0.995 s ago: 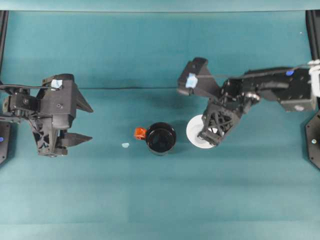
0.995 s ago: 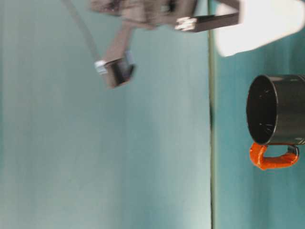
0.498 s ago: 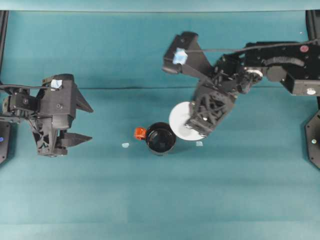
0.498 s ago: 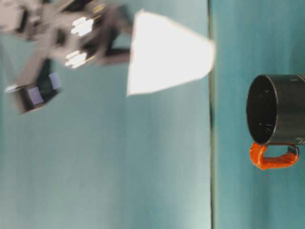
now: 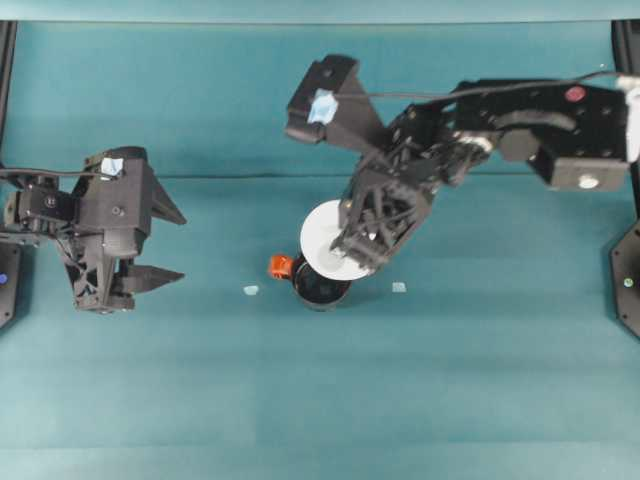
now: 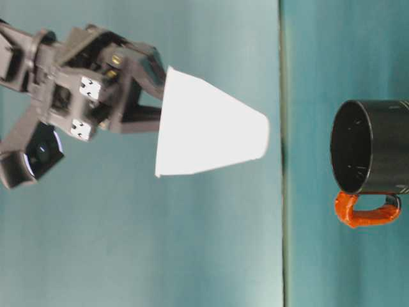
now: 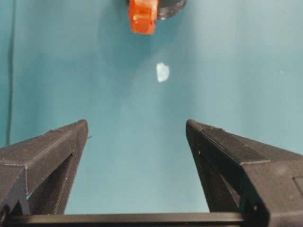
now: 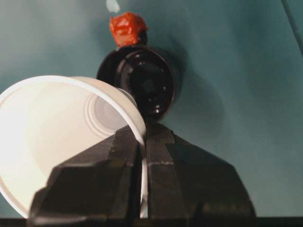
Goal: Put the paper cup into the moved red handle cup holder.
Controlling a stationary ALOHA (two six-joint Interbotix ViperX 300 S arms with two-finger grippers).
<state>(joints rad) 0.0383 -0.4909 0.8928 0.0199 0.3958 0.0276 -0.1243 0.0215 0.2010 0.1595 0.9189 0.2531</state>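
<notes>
The white paper cup (image 5: 322, 238) hangs in the air, tilted, with my right gripper (image 5: 356, 254) shut on its rim. Seen from overhead it overlaps the upper edge of the black cup holder (image 5: 322, 291), whose red handle (image 5: 279, 266) points left. In the table-level view the paper cup (image 6: 211, 131) is well above the cup holder (image 6: 374, 147), held by the right gripper (image 6: 157, 96). The right wrist view shows the paper cup (image 8: 61, 142) pinched at the rim by the right gripper (image 8: 142, 142), with the cup holder (image 8: 147, 85) below it. My left gripper (image 5: 180, 247) stands open at the left, holding nothing.
Two small white scraps (image 5: 251, 290) (image 5: 399, 287) lie on the teal cloth either side of the holder. In the left wrist view a scrap (image 7: 162, 72) lies ahead of the left gripper (image 7: 137, 125), and the red handle (image 7: 143, 16) is farther on. Black frame posts (image 5: 627, 290) stand at the table's sides.
My right gripper has lifted the paper cup off the table and carried it left, from beside the holder to above its edge. The left arm and the holder have not moved.
</notes>
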